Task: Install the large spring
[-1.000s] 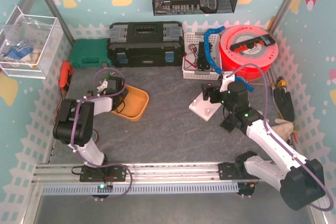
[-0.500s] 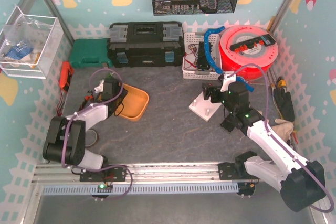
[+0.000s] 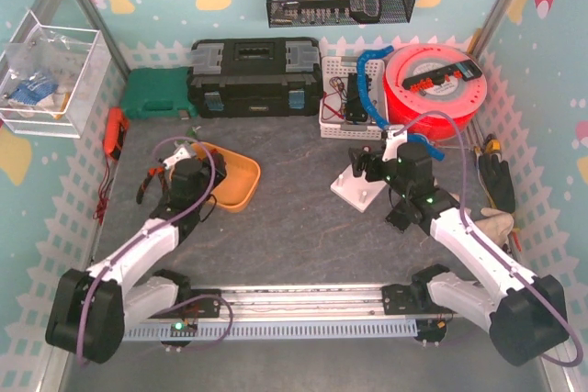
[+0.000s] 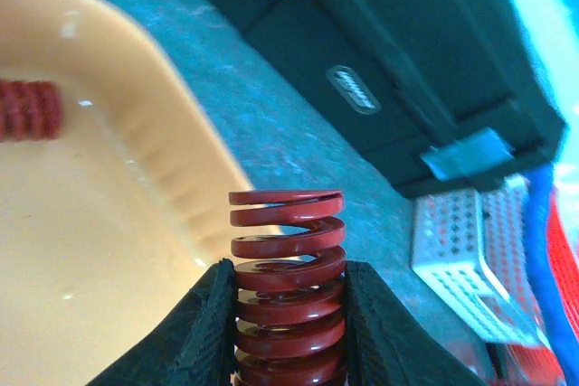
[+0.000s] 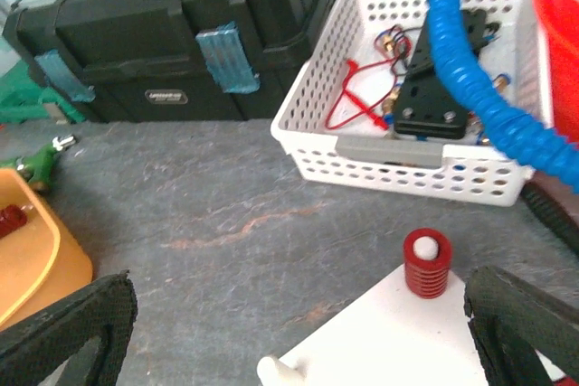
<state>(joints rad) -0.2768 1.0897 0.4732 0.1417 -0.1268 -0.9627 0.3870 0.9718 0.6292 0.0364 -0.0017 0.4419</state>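
Spring [image 4: 288, 288] clamped, seemingly over tray [image 4: 83, 250] edge.

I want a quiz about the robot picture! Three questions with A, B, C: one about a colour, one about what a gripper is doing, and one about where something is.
1. What colour is the tray?
A. green
B. orange
C. white

2. What is the right gripper doing?
A. standing open, holding nothing
B. squeezing a spring
C. shut tight on a hose

3. Where is the large spring?
A. lying in the tray
B. in the right gripper
C. between the fingers of the left gripper

Answers:
1 B: the tray looks orange in the top view.
2 A: its two fingers sit far apart at the edges of the right wrist view, gripping nothing.
3 C: the left wrist view shows the red coils pinched between the two black fingers.
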